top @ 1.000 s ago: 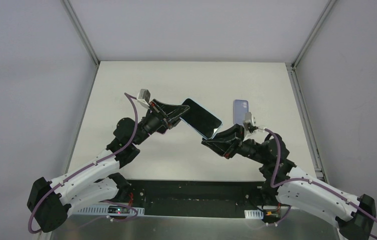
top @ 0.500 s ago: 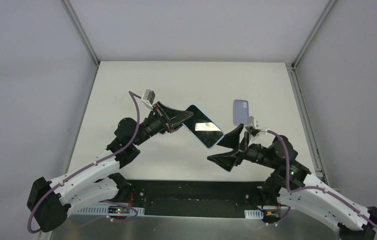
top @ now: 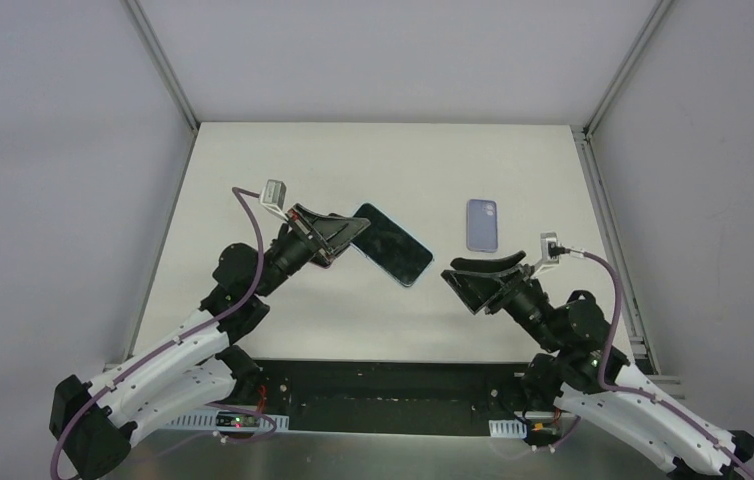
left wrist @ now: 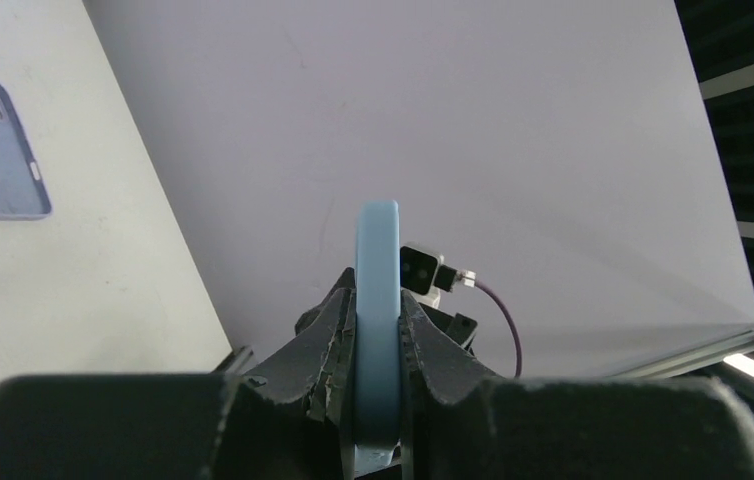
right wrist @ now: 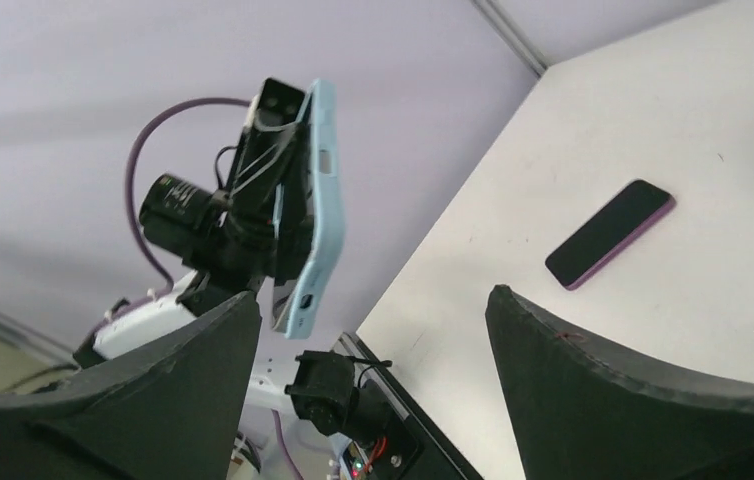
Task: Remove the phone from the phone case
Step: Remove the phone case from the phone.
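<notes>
Over the white table [top: 253,170], right gripper [top: 461,286] has let go (jaws apart); left gripper [top: 351,232] stays clamped on the phone [top: 395,246].

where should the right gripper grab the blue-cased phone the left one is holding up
Take the free end of the blue-cased phone, the one pointing toward the right gripper. The left gripper pinches the other end, so this end hangs clear above the table. Come from the right arm's side, open jaws closing on screen and back.
</notes>
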